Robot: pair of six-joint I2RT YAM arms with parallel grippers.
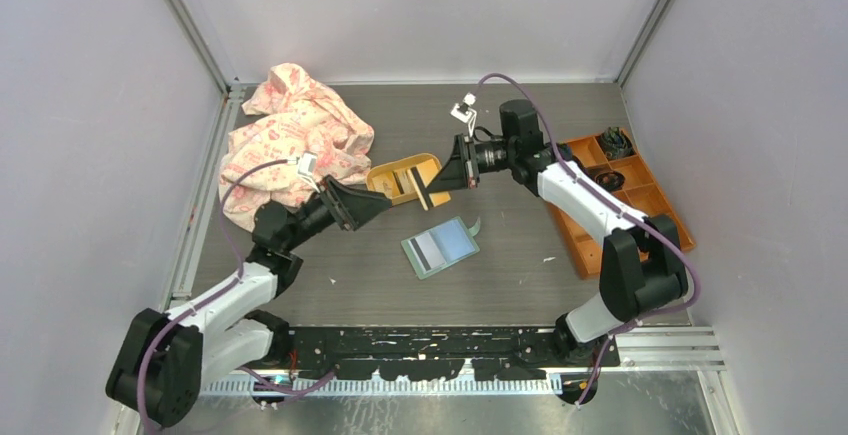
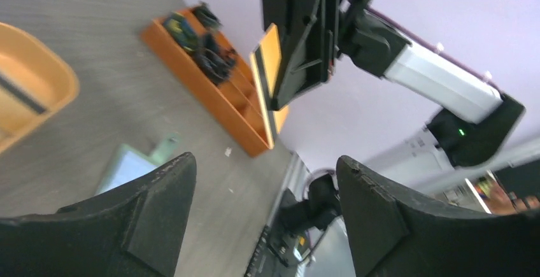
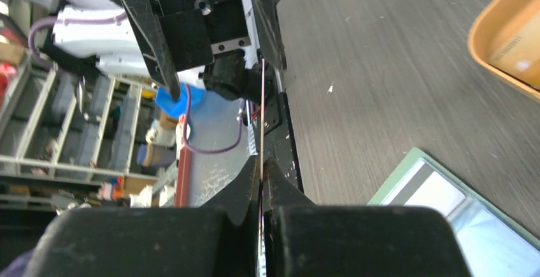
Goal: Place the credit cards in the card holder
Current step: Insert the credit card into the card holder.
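The sage-green card holder (image 1: 441, 248) lies open on the table with a pale card with a dark stripe (image 1: 445, 242) on it. My right gripper (image 1: 434, 185) hangs above the table, shut on a thin credit card (image 1: 421, 192) held upright. That card shows edge-on (image 3: 262, 114) in the right wrist view and beige-faced (image 2: 265, 92) in the left wrist view. My left gripper (image 1: 385, 201) stands open and empty just left of it, fingers (image 2: 159, 213) wide apart. Another striped card (image 1: 404, 184) lies in the yellow tray (image 1: 383, 174).
A pink patterned cloth (image 1: 290, 140) is heaped at the back left. An orange compartment box (image 1: 622, 205) with dark items stands at the right. The card holder (image 3: 446, 207) lies below and to the right of the held card.
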